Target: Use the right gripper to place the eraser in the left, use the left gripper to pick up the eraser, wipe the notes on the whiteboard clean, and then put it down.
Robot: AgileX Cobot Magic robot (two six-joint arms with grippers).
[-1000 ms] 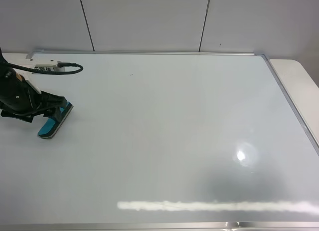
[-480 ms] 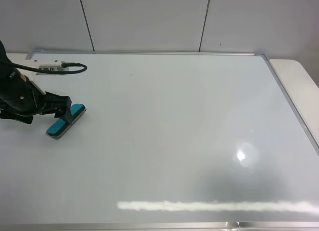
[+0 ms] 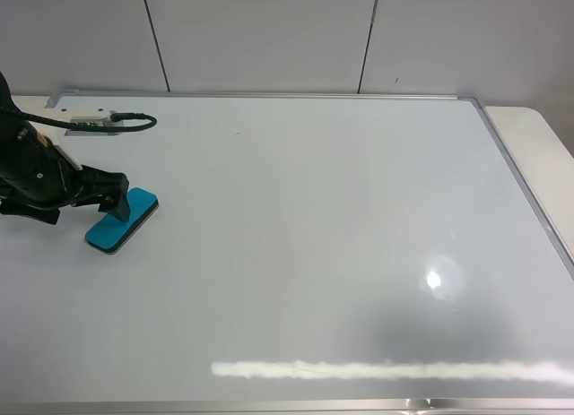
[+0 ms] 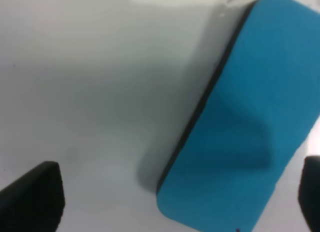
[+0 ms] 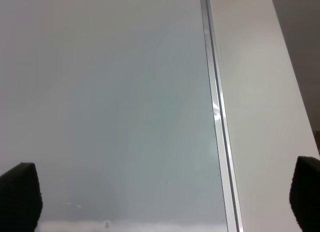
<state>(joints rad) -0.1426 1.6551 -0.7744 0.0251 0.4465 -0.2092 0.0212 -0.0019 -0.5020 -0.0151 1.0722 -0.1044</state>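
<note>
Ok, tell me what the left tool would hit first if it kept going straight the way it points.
The eraser. It lies flat on the whiteboard, between and just below the fingers of the open left tool, which points down at the board.

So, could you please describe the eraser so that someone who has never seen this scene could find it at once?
Start with the large whiteboard that fills most of the view and go to its left side. The eraser lies flat there, right beside the black left pincer. It is a blue rounded block, the only coloured thing on the white surface.
</note>
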